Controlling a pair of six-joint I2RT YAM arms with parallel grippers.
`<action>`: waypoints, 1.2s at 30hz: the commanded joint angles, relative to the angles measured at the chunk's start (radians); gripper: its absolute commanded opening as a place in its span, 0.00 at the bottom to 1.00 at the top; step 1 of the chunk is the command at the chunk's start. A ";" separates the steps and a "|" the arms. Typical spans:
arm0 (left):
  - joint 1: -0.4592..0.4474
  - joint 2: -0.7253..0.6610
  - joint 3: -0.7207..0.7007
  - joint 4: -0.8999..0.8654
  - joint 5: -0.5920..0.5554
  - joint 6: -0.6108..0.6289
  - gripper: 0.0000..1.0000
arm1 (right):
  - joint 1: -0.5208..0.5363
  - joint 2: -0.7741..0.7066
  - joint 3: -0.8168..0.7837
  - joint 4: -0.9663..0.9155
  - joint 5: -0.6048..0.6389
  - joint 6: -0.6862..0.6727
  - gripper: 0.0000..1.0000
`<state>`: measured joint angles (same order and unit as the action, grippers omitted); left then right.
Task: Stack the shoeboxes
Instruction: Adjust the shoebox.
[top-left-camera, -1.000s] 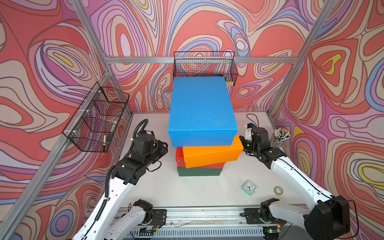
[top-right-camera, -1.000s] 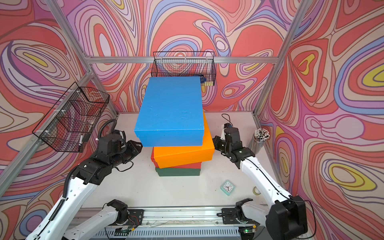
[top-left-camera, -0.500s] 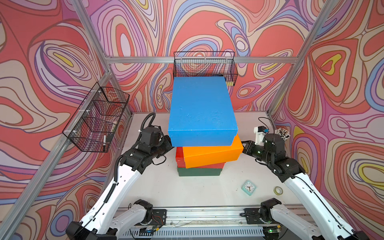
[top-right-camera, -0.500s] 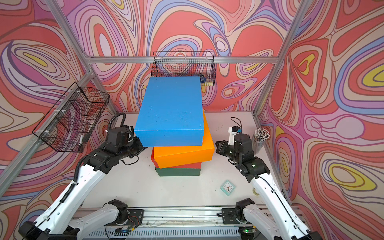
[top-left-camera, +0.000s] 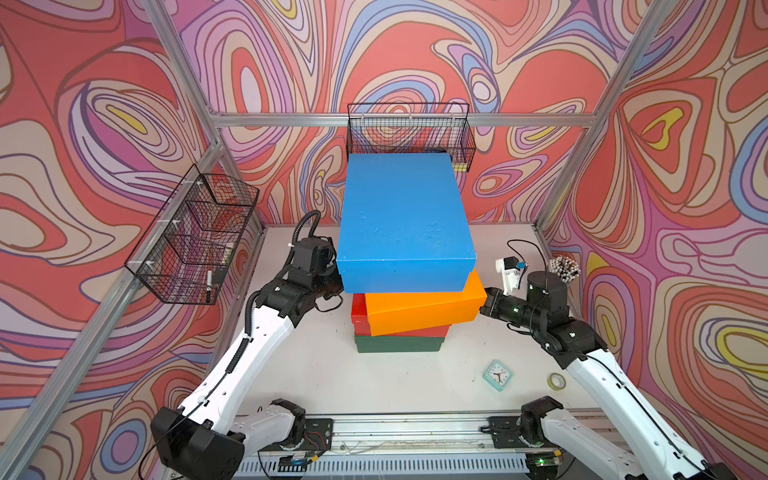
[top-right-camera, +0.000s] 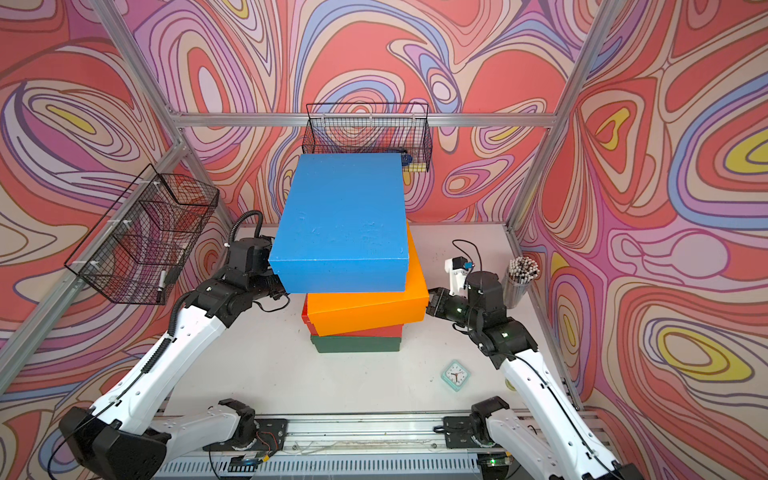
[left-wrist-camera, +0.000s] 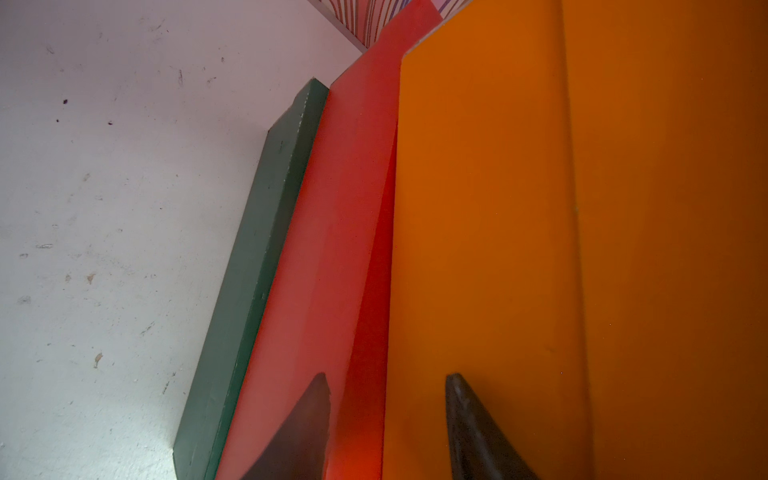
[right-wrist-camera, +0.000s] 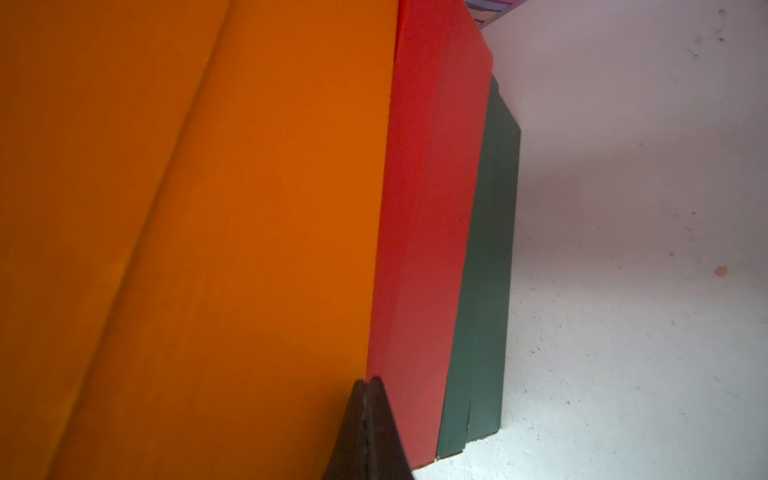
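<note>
four shoeboxes (top-right-camera: 361, 307) in one stack mid-table, blue box (top-left-camera: 403, 216) on top, orange box (top-left-camera: 424, 309) skewed; left gripper (left-wrist-camera: 386, 378) spread apart, right gripper (right-wrist-camera: 368, 380) pinched closed beside it; one clock (top-left-camera: 497, 375), scuffed white table (top-left-camera: 316, 374), swirl-patterned walls (top-left-camera: 415, 50)

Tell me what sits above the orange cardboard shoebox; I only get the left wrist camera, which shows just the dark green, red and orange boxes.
Observer: A plain blue lidded cardboard shoebox lies on the orange shoebox, topping a four-box stack.
Operator: Is the orange one square with the others?
Observer: No. Both top views show it twisted, one corner jutting past the red cardboard shoebox toward the right gripper.
Operator: Is that gripper open?
Observer: Shut; the right wrist view shows its fingertips pressed together.
</note>
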<state>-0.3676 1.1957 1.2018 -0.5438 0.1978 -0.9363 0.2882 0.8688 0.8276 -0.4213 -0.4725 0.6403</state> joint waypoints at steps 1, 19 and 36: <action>0.002 0.022 0.044 0.044 0.018 -0.007 0.47 | 0.027 0.008 0.045 0.053 -0.069 0.012 0.00; 0.025 0.072 0.071 0.076 0.027 -0.027 0.47 | 0.075 0.168 0.125 0.161 -0.005 0.015 0.00; 0.082 0.165 0.101 0.119 0.081 -0.031 0.47 | 0.085 0.167 0.115 0.184 -0.030 0.044 0.00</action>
<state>-0.2756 1.3392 1.2648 -0.4618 0.2249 -0.9627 0.3485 1.0637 0.9424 -0.2909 -0.4419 0.6765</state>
